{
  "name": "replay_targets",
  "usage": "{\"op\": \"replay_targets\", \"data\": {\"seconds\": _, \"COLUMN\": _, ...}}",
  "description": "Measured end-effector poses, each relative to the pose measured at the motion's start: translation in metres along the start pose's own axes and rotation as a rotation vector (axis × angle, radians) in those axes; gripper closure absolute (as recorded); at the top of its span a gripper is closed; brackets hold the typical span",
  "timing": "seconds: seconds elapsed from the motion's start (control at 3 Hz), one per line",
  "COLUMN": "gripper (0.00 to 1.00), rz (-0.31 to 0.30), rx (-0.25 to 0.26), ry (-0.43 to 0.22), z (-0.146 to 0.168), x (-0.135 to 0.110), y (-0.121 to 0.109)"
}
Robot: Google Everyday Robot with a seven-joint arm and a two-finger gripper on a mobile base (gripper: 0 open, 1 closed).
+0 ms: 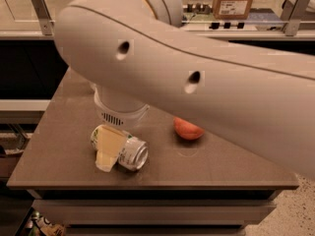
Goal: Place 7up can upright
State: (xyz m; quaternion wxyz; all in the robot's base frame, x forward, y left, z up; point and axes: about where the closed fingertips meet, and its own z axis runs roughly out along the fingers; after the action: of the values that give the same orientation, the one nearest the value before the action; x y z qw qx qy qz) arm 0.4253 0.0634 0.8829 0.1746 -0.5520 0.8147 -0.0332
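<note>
The 7up can (129, 153) lies on its side on the brown table (64, 161), near the front left, with its silver end facing front right. My gripper (110, 152) comes down from the white arm and hovers open just above the can, its cream-coloured tip over the can's left half. The can's far side is hidden behind the gripper and wrist.
A red apple (187, 130) sits on the table to the right of the can, partly covered by my arm (197, 77). The arm fills most of the view. A counter with a cardboard box (234, 0) runs along the back. The table's front edge is close to the can.
</note>
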Motion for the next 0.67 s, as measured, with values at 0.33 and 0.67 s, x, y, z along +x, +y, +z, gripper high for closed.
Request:
{"op": "replay_targets", "data": {"seconds": 0.33, "gripper": 0.0, "rz": -0.019, "rx": -0.021, "ry": 0.062, "z": 0.016, "x": -0.004, "y": 0.007}}
{"op": "replay_targets", "data": {"seconds": 0.67, "gripper": 0.0, "rz": -0.023, "rx": -0.041, "ry": 0.096, "z": 0.029, "x": -0.004, "y": 0.01}}
